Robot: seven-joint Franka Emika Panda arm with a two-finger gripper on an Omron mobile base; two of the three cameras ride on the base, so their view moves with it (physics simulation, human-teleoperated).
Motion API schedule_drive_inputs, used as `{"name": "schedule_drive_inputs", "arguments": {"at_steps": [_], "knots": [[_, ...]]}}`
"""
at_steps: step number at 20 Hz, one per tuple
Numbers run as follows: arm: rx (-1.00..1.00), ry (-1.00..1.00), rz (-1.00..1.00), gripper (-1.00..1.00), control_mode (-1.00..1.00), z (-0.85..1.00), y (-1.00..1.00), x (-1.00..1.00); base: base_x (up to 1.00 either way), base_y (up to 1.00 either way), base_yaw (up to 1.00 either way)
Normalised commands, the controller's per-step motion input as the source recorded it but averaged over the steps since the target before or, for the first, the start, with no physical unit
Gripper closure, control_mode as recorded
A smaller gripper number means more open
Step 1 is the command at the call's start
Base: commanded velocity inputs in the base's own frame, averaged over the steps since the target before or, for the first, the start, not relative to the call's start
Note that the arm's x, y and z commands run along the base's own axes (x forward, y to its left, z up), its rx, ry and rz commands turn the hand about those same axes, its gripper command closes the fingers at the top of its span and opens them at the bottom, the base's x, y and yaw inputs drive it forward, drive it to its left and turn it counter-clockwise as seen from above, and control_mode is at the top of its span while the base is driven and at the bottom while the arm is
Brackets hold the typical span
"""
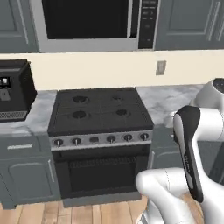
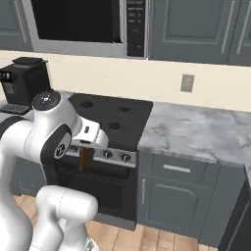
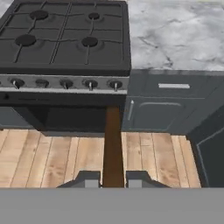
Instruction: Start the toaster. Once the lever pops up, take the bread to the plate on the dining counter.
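Kitchen backdrop: black stove point(image 1: 100, 111) with 4 burners, marble bench point(image 2: 196, 130) beside it, wood floor below. Pincer point(image 3: 113, 178) clamped on bread point(image 3: 113, 144), slice held edge-on above floor. Toasting apparently done; carrying bread to plate on dining counter remains.

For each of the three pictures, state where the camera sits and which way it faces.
Left base view: behind-left of the arm, facing the stove; white arm at lower right.
Right base view: behind-right, facing stove and marble counter; arm at left, bread hanging below the hand.
Hand view: on the hand, looking along the gripper shut on the bread.
All share the stove.
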Motion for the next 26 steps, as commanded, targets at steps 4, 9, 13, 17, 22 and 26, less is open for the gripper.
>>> {"name": "schedule_drive_inputs", "arguments": {"at_steps": [4, 9, 13, 17, 22, 26], "knots": [[0.00, 0.00, 0.00, 1.00, 1.00, 0.00, 0.00, 0.00, -0.27, 0.40, 1.00], [0.00, 0.00, 0.00, 1.00, 1.00, 0.00, 0.00, 0.00, -0.24, 0.37, 1.00], [0.00, 0.00, 0.00, 1.00, 1.00, 0.00, 0.00, 0.00, -0.15, 0.36, 1.00], [0.00, 0.00, 0.00, 1.00, 1.00, 0.00, 0.00, 0.00, -0.04, 0.31, 0.98], [0.00, 0.00, 0.00, 1.00, 1.00, 0.00, 0.00, 0.00, 0.01, 0.22, 0.94], [0.00, 0.00, 0.00, 1.00, 1.00, 0.00, 0.00, 0.00, 0.11, 0.00, 0.69]]}}
